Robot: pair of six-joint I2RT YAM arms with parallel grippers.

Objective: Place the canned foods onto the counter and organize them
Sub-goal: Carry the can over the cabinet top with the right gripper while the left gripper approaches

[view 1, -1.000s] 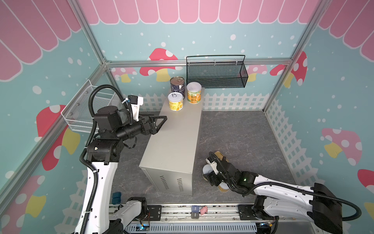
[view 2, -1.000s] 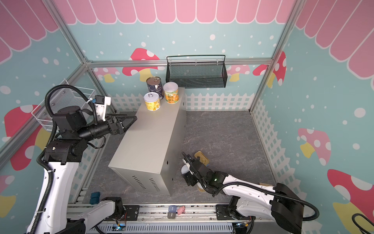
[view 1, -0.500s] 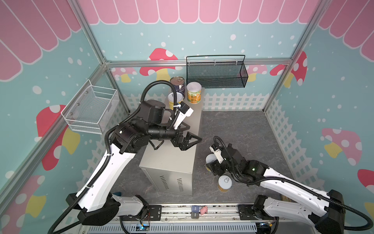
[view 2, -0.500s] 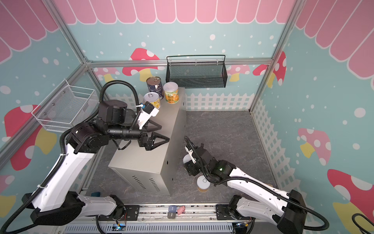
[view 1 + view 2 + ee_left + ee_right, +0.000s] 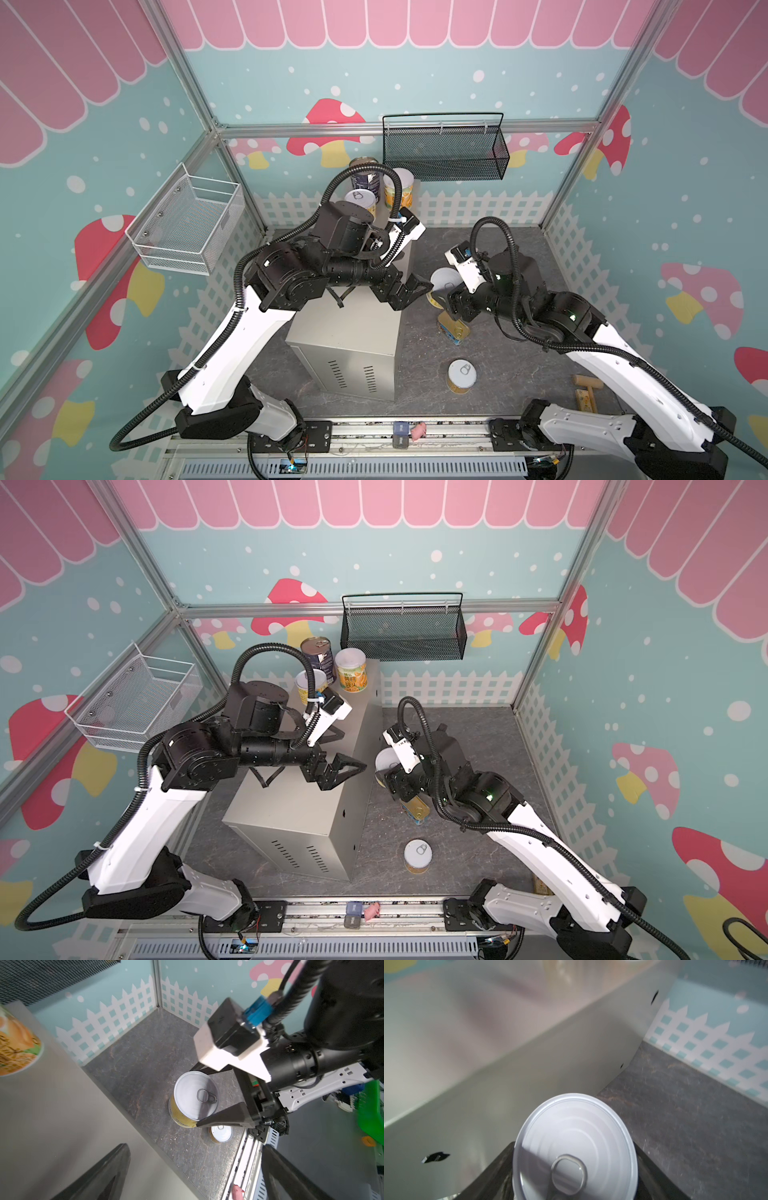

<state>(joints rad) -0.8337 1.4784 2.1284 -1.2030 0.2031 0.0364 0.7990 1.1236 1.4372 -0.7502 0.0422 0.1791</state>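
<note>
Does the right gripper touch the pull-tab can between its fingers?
Touching. In the right wrist view the right gripper clamps both sides of the pull-tab can.

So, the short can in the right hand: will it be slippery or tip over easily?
Probably rigid: the short can looks like metal, so the right hand should not dent it. Its smooth side may slip a little. Being wide and low, it should stand steadily on the counter, but would roll on its side.
</note>
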